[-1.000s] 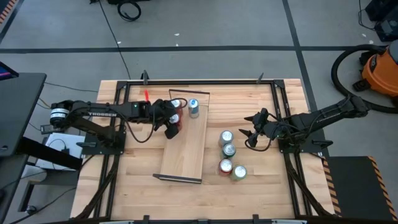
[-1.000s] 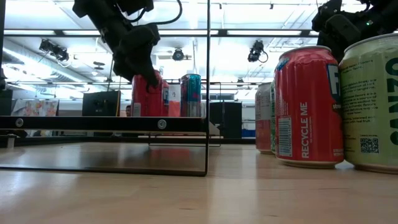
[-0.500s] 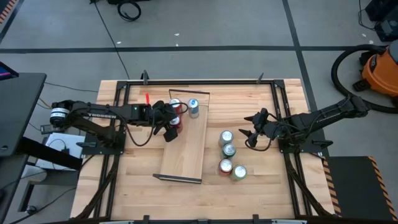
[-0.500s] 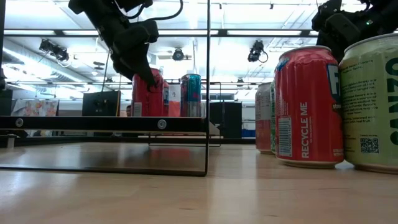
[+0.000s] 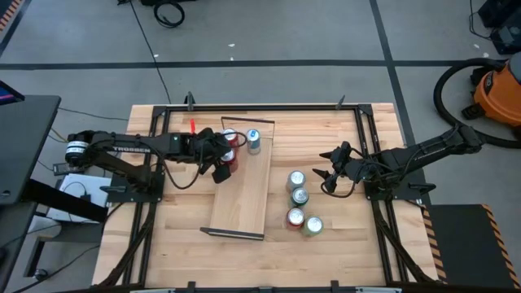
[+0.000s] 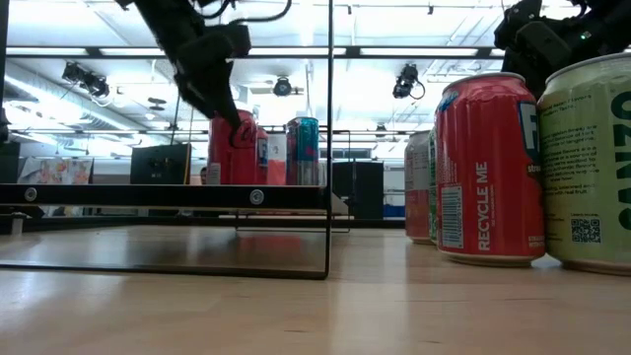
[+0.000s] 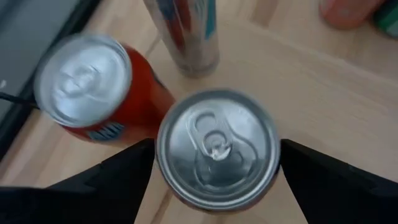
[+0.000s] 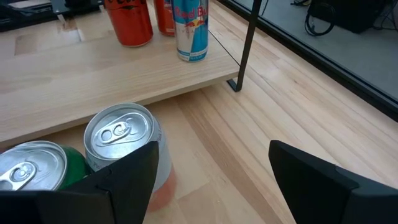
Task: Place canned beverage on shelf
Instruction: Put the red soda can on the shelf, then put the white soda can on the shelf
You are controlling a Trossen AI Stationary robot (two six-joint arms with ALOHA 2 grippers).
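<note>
1. Nearest the low camera, four cans stand upright on the counter (image 5: 342, 244) beside the shelf: a pale green can (image 6: 589, 163), a red can (image 6: 490, 168) printed "RECYCLE ME" up its side, and two more behind them, one green (image 5: 299, 196) and one silver-topped (image 5: 296, 179).
2. The right gripper (image 5: 326, 181) hovers just beside that group; its fingers are spread with nothing between them.
3. The shelf (image 5: 244, 195) is a long, narrow light-wood plank with thin black rails at its short ends; its long axis runs from the near edge of the counter to the far edge.
4. At the shelf's far end, the left gripper (image 7: 214, 180) hangs over an upright red can (image 5: 229, 157), silver top and pull tab facing up. The fingers (image 7: 118, 177) flank it, released, with gaps on both sides.
5. Just beyond stand another red can (image 5: 229, 138) and a slim blue-and-silver can (image 8: 190, 28) with red lettering, partly readable as "Red Bull".
</note>
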